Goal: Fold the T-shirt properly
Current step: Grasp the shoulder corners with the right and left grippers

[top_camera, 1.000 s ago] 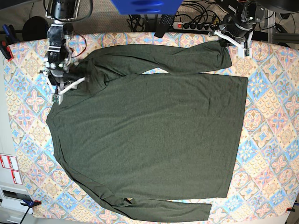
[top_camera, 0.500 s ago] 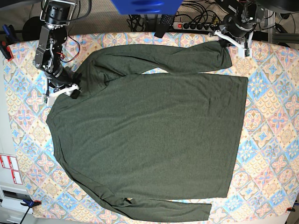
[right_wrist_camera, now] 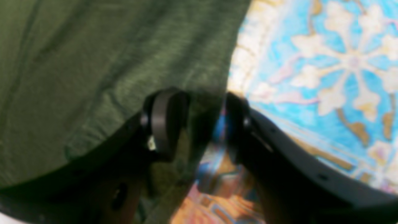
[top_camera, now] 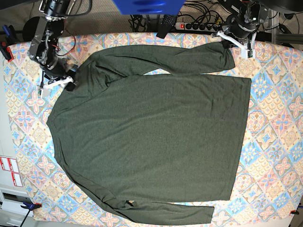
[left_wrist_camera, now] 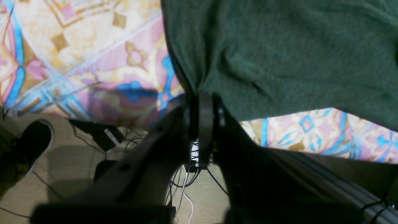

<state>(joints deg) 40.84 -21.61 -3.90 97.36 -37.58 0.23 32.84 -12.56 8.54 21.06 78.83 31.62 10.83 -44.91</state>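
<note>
The dark olive-green T-shirt (top_camera: 151, 132) lies spread flat on the patterned table, one long sleeve folded across its top and the other lying along the bottom edge. At the top right, my left gripper (top_camera: 235, 43) is shut on the end of the upper sleeve. The left wrist view shows its jaws pinched on the fabric edge (left_wrist_camera: 279, 46) at the gripper (left_wrist_camera: 202, 99). My right gripper (top_camera: 57, 84) sits at the shirt's left shoulder edge. In the right wrist view this gripper (right_wrist_camera: 200, 124) stands open, with the fabric edge (right_wrist_camera: 93, 62) lying between the fingers.
The tablecloth (top_camera: 279, 118) has a colourful tile pattern. A blue object (top_camera: 147, 5) hangs over the far edge. A power strip (top_camera: 199, 26) and cables lie behind the table. Clamps (top_camera: 31, 205) grip the left table edge.
My right gripper has turned, staying at the shirt's shoulder edge. The left gripper and the sleeve have not moved.
</note>
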